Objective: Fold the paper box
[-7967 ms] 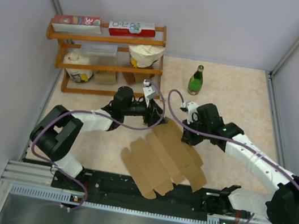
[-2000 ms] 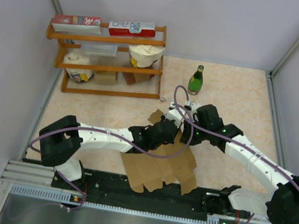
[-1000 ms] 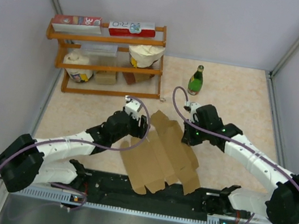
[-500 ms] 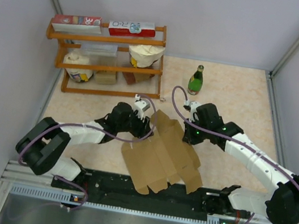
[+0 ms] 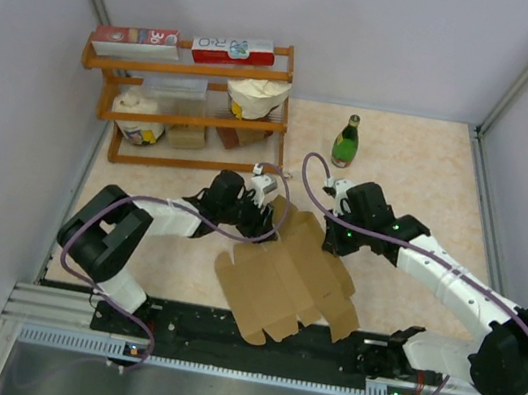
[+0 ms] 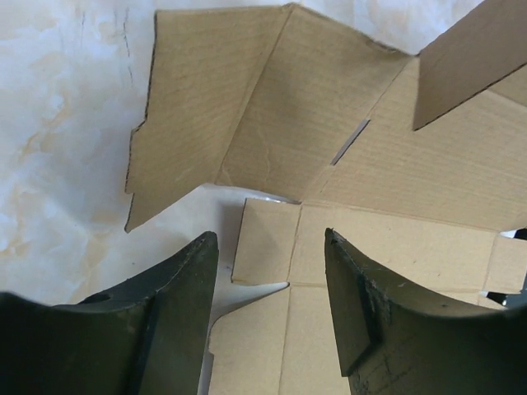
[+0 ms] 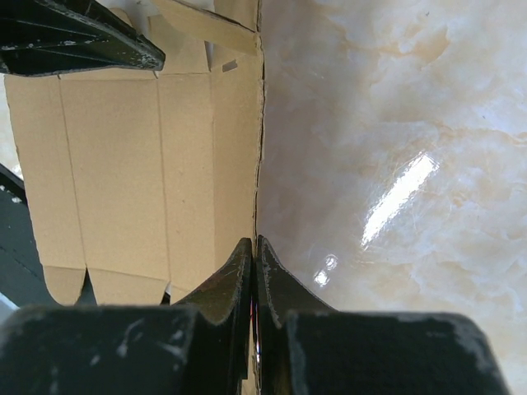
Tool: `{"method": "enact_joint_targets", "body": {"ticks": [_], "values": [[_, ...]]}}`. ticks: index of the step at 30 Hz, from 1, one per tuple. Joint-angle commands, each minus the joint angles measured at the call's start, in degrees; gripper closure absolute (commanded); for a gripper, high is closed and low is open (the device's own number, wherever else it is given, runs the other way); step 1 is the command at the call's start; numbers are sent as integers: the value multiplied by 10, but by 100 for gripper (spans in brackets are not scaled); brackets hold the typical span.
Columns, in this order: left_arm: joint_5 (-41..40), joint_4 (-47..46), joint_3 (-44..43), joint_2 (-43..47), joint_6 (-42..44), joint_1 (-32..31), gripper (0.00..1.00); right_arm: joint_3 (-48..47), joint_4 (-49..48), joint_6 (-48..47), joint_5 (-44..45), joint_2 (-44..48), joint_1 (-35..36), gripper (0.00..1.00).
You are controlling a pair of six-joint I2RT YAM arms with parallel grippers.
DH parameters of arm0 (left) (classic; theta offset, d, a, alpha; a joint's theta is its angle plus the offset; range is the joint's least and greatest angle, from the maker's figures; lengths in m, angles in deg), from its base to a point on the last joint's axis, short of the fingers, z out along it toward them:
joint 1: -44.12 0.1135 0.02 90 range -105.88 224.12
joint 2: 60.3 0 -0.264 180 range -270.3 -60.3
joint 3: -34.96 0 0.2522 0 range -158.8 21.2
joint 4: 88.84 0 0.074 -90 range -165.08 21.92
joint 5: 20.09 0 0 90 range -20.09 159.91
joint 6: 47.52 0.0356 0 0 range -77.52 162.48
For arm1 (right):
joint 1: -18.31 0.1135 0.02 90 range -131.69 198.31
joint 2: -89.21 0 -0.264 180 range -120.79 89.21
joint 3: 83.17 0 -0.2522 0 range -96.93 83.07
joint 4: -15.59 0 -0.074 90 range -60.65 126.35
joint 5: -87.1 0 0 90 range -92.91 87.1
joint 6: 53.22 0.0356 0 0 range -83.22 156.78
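Observation:
The paper box (image 5: 286,277) is a flat brown die-cut cardboard sheet lying on the table between the arms, with its far flaps slightly raised. My left gripper (image 5: 266,216) is open and empty just above the sheet's far left corner; in the left wrist view its gripper (image 6: 272,247) hovers over flaps and creases (image 6: 329,164). My right gripper (image 5: 336,238) is shut on the sheet's right edge; in the right wrist view the gripper (image 7: 254,244) pinches that edge (image 7: 239,148) with the jaws pressed together.
A wooden shelf (image 5: 190,104) with cartons, bags and small boxes stands at the back left. A green bottle (image 5: 345,141) stands behind the right gripper. Grey walls enclose the table. The black base rail (image 5: 251,337) runs along the near edge.
My left arm has come down near the sheet's far left corner, gripper open. The right gripper has stayed shut on the sheet's right edge. The sheet barely moved.

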Motion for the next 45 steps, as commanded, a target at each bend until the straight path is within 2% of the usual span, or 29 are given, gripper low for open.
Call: {"method": "enact_joint_targets", "body": {"ticks": [1,5,13,19,27,31,38,45], "values": [[-14,20,-24,-6,28,7,41,-27,2,-7,-10,3,8,100],[-10,26,-33,-15,34,11,41,-27,3,-6,-11,3,8,100],[48,13,-38,-47,34,11,43,-28,2,-6,-10,5,8,100],[66,9,-33,-54,30,11,46,-27,2,-4,-12,4,9,100],[83,6,-29,-49,20,6,57,-29,2,-1,-7,3,9,100],[74,6,-26,-40,12,-8,61,-28,-3,5,-6,4,8,100],[7,29,-24,-14,-2,-33,68,-29,-5,7,-4,3,8,100],[-31,63,-31,10,-7,-56,70,-27,-9,12,0,6,8,100]]}}
